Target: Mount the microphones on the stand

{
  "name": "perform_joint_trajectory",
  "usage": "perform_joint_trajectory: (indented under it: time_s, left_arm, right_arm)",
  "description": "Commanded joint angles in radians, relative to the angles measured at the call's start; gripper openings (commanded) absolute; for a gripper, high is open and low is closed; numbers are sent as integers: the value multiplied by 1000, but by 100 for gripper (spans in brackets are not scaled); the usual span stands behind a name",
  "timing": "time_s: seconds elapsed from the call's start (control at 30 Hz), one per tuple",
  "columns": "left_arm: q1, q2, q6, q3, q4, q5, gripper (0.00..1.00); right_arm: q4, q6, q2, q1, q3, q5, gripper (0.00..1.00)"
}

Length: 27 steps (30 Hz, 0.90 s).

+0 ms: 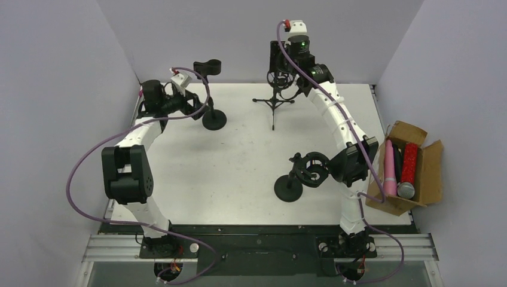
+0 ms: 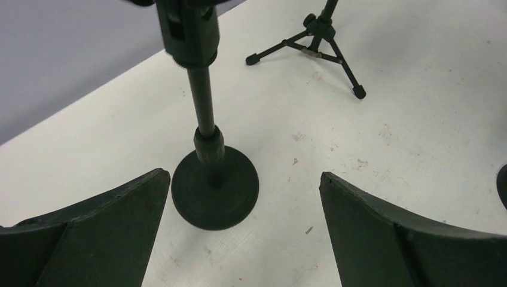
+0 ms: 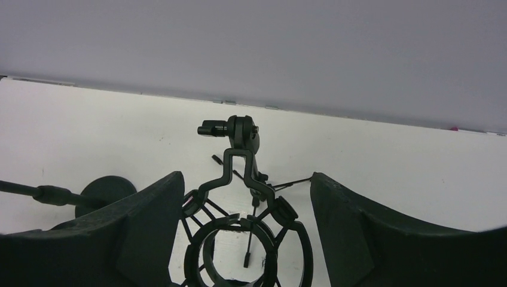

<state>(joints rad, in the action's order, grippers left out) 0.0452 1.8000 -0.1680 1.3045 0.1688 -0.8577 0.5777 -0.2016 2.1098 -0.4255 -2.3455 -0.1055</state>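
Several microphones lie in the brown cardboard box (image 1: 418, 179) at the right: a pink one (image 1: 390, 167), a red glittery one (image 1: 409, 161), a black one (image 1: 399, 160) and a grey rounded head (image 1: 406, 190). Three black stands are on the table. My left gripper (image 1: 197, 107) (image 2: 244, 175) is open and empty, low beside the round-base stand (image 1: 214, 119) (image 2: 215, 191) with its clip (image 1: 207, 67). My right gripper (image 1: 280, 69) (image 3: 246, 176) is open and empty, its fingers either side of the shock-mount ring (image 3: 248, 239) of the tripod stand (image 1: 274, 98).
A third stand with a shock mount (image 1: 311, 168) and round base (image 1: 288, 188) stands near the right arm's elbow. The tripod legs (image 2: 317, 45) also show in the left wrist view. Grey walls close the table on three sides.
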Motion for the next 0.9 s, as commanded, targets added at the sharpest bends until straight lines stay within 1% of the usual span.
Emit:
perform_joint_trajectory:
  time_s: [0.0,0.03,0.07,0.1,0.13,0.17,0.2,0.23,0.27,0.3,0.33,0.37,0.4,0.43,0.47,0.53,0.6,0.67,0.77,0.87]
  left_arm:
    - [9,-101,19,-10,-168,141,96]
    - [9,-113,8,-10,-204,148,96]
    - [10,-146,0,-16,-253,157,96]
    - [10,-165,-6,-33,-273,165,96]
    - [9,-202,-26,-44,-312,174,96]
    - [10,-237,-38,-62,-356,179,96]
    - [12,-254,-60,-71,-379,182,96]
    - [12,-279,-67,-82,-423,190,96]
    - [13,-290,-76,-85,-451,193,96]
    - [13,-303,-79,-83,-508,195,96]
    - [14,-308,-89,-75,-539,193,96]
    - [14,-310,-94,-67,-608,186,96]
    - [13,-310,-113,-53,-642,181,96]
    - [13,-311,-117,-49,-700,169,96]
    - [13,-312,-128,-45,-725,161,96]
    - [13,-328,-161,-56,-777,144,96]
    - [10,-359,-192,-88,-781,131,96]
    - [3,-394,-211,-121,-755,127,96]
    - [-16,-421,-233,-137,-748,126,96]
    - [-23,-423,-241,-129,-766,126,96]
  right_arm:
    - [-7,6,-87,-25,-7,-97,75]
    - [2,11,-132,-32,24,-131,80]
    - [2,13,-161,-38,54,-148,81]
    - [-10,11,-228,-40,134,-173,82]
    - [-19,8,-266,-40,182,-182,83]
    - [-38,-3,-349,-41,281,-201,84]
    - [-47,-7,-392,-43,328,-208,84]
    - [-54,-12,-466,-46,418,-218,84]
    - [-52,-12,-503,-57,459,-226,84]
    - [-40,-8,-571,-64,525,-238,84]
    - [-29,-6,-602,-80,558,-240,85]
    - [-1,-3,-662,-90,615,-225,85]
    - [13,-1,-692,-107,675,-211,85]
    - [46,1,-747,-119,705,-166,85]
    - [62,7,-773,-134,755,-140,85]
    - [119,16,-844,-168,815,-53,85]
    - [206,26,-899,-212,841,-25,86]
    - [262,35,-911,-263,849,-20,86]
    - [303,37,-903,-350,854,-43,86]
    - [357,34,-879,-389,840,-67,85]
